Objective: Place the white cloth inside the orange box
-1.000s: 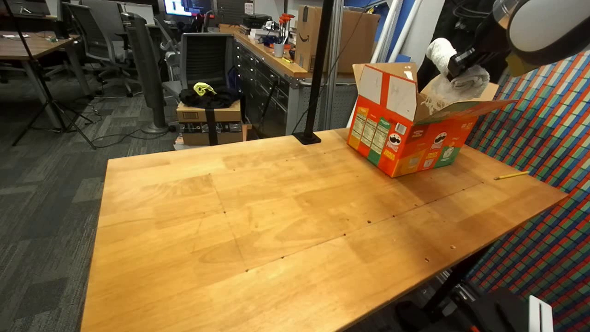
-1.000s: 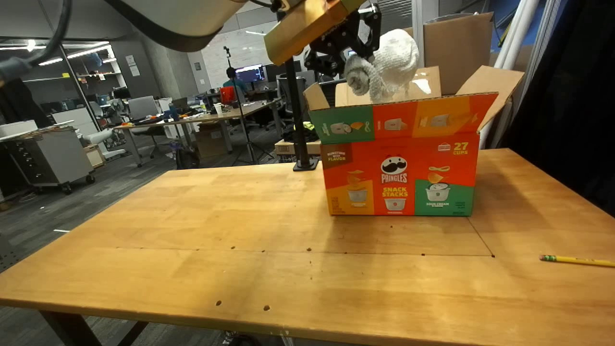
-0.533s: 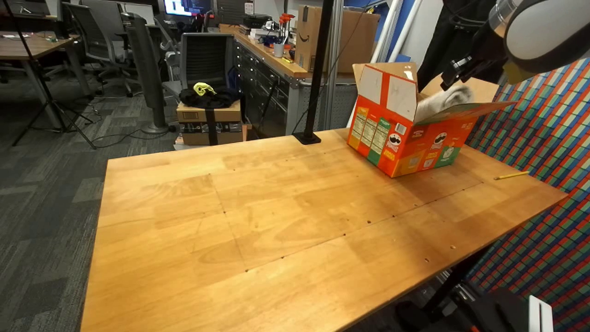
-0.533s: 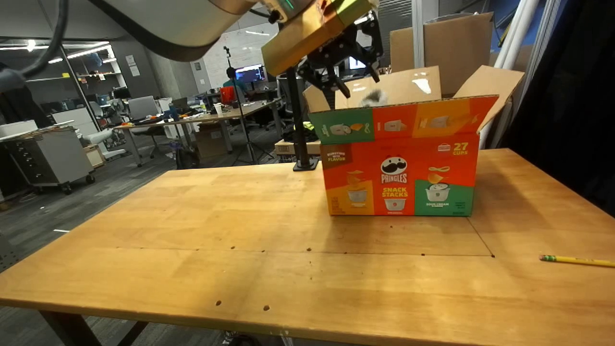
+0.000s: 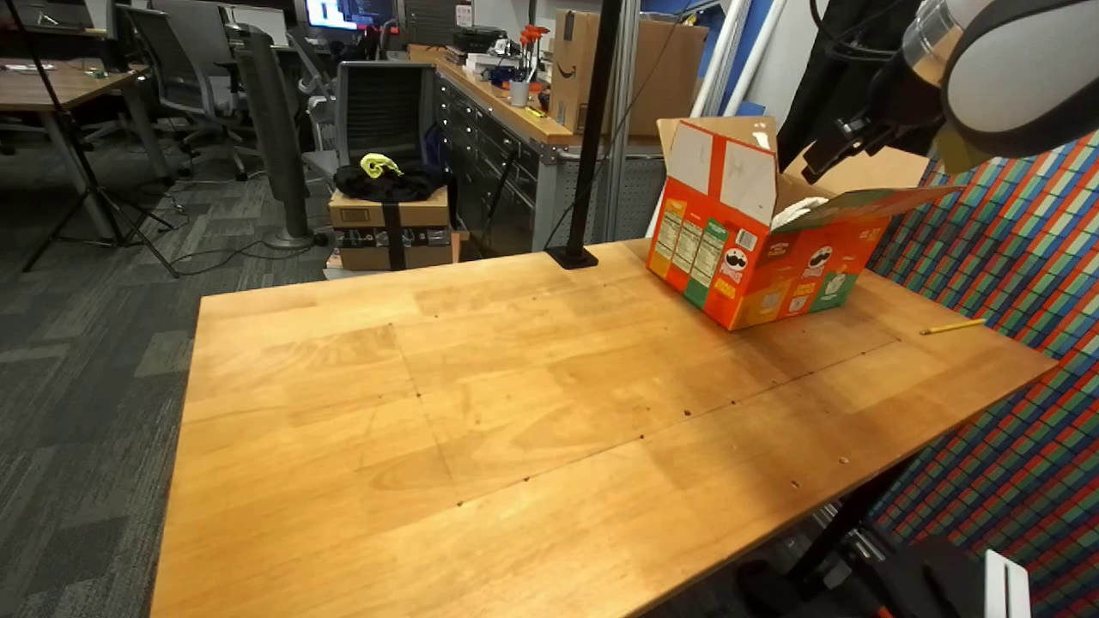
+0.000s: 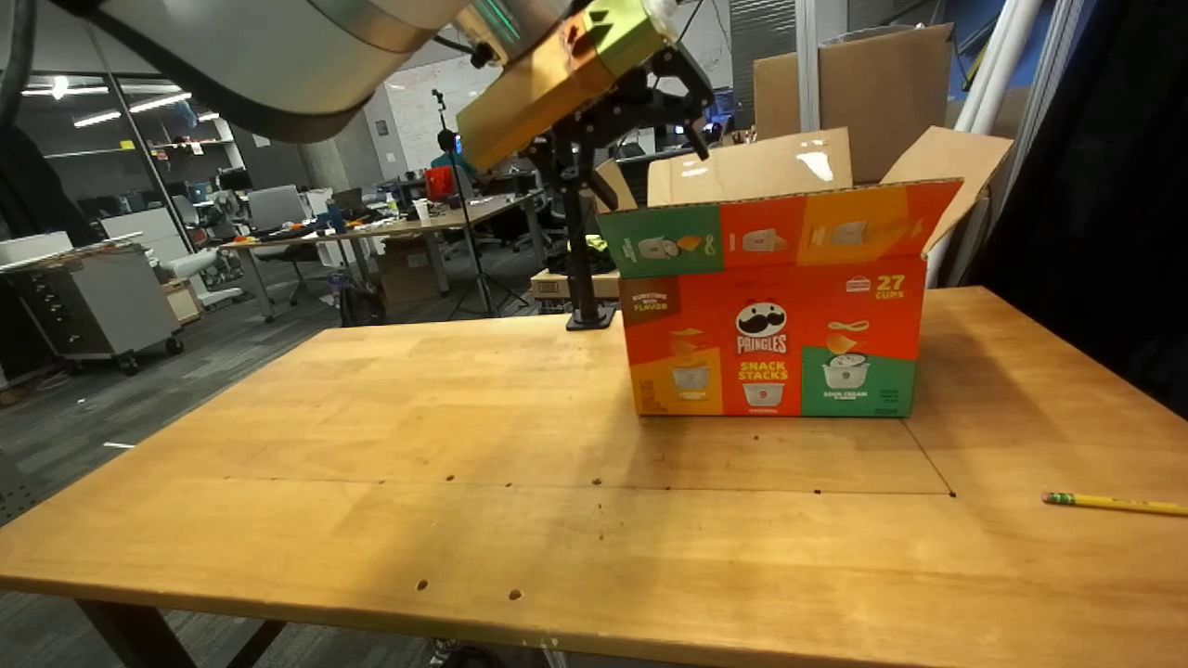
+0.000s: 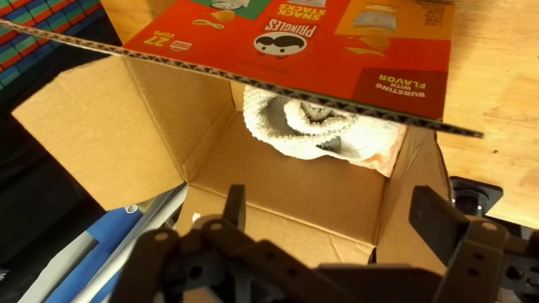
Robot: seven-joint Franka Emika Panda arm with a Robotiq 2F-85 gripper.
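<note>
The step in hand looks like the retreat: best raise the gripper [image 7: 328, 206], spread wide with nothing in its grasp, clear of the cardboard flaps [image 6: 780, 227] before swinging aside. The white cloth [image 7: 303, 141] lies inside the orange box [image 6: 770, 343], upper centre of the wrist view, loosely rolled, nubby, partly hidden.

Rounded white arm shell [image 6: 251, 70], near the angular orange and yellow-green block [image 6: 548, 88]: black edging [image 6: 269, 121], silver-grey band [image 6: 369, 26]. Block bears dark jagged markings [image 6: 600, 32]. Adjoining the block: bare-metal cylinder [image 6: 512, 28] with thin green line [image 6: 499, 17], short black cable [image 6: 455, 44]. Beneath the block: black linkage gripper [image 6: 653, 173]; wrist view shows flat dark finger pads [image 7: 436, 223], round pale-brown pin heads [image 7: 489, 226], small dark holes [image 7: 473, 272]
</note>
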